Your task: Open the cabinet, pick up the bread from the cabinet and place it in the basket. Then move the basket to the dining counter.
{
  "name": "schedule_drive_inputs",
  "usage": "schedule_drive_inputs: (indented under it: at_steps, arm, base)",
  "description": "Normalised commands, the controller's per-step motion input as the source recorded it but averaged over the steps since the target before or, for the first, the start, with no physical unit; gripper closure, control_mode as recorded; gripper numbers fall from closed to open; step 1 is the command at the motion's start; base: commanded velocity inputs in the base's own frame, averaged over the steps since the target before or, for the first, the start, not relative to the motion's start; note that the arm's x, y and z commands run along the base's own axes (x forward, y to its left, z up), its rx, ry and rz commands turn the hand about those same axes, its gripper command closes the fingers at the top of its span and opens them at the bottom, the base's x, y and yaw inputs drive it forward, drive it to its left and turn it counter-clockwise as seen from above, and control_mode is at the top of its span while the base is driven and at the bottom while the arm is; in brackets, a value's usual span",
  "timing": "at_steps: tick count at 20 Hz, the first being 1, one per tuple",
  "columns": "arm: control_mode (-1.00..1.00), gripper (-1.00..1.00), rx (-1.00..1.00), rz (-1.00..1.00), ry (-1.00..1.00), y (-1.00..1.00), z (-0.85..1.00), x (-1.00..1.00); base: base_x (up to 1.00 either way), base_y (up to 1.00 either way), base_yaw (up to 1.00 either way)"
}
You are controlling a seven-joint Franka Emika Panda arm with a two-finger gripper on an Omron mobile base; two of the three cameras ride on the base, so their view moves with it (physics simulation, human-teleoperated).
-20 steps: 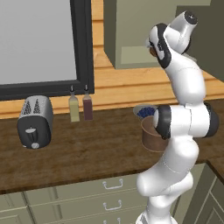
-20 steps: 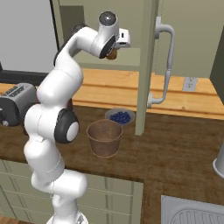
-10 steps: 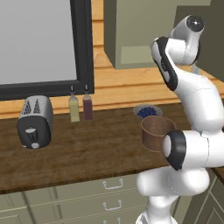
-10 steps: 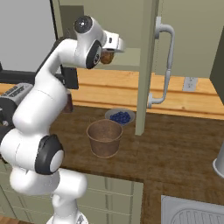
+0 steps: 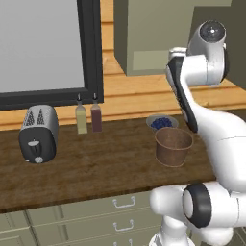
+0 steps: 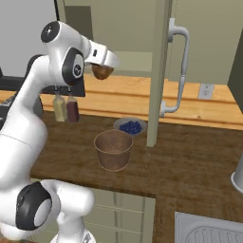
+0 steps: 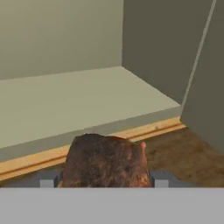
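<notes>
Hand view: my claw (image 7: 104, 179) is clamped on the bread (image 7: 105, 161), a finger pressed to each side of the dark-brown bun, which sits at 6 o'clock in the picture. Past it, toward 12 o'clock, lies the bare shelf (image 7: 78, 103) of the cabinet (image 7: 166, 48), its front edge running across just above the bun. The open door (image 7: 205, 87) stands edge-on at 3 o'clock, and a strip of dark tabletop (image 7: 183, 153) shows at 4 o'clock below it.

In the right base view my claw (image 6: 105, 64) holds the bread (image 6: 101, 72) up in the air, out in front of the cabinet (image 6: 128, 28) opening. The basket (image 6: 113, 150) stands on the tabletop (image 6: 190, 166) well below the bun, at about 6 o'clock from it. A bowl (image 6: 130, 127) of blue berries sits just behind the basket at its 1 o'clock. The door (image 6: 159, 71) hangs open at 3 o'clock from my claw, its silver handle (image 6: 179, 71) facing right.

In the left base view the basket (image 5: 173, 146) stands at the middle right with the bowl (image 5: 161, 123) just behind it at 11 o'clock. Two bottles (image 5: 89, 117) stand at the wall at 9 o'clock from the basket, and a toaster (image 5: 38, 133) sits farther out the same way.
</notes>
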Motion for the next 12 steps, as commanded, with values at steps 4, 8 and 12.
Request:
schedule_drive_inputs:
  at_steps: [4,8,12]
  arm:
    - [-1.0,1.0,0.0,-0.11,0.09,0.13,-0.45,-1.0]
    - [-1.0,1.0,0.0,0.01,0.15,0.01,-0.64,-1.0]
    - [-1.0,1.0,0.0,0.07,0.23,0.0,-0.72,-0.87]
  base:
    - [0.0,0.0,0.0]
    - [0.0,0.0,0.0]
    - [0.0,0.0,0.0]
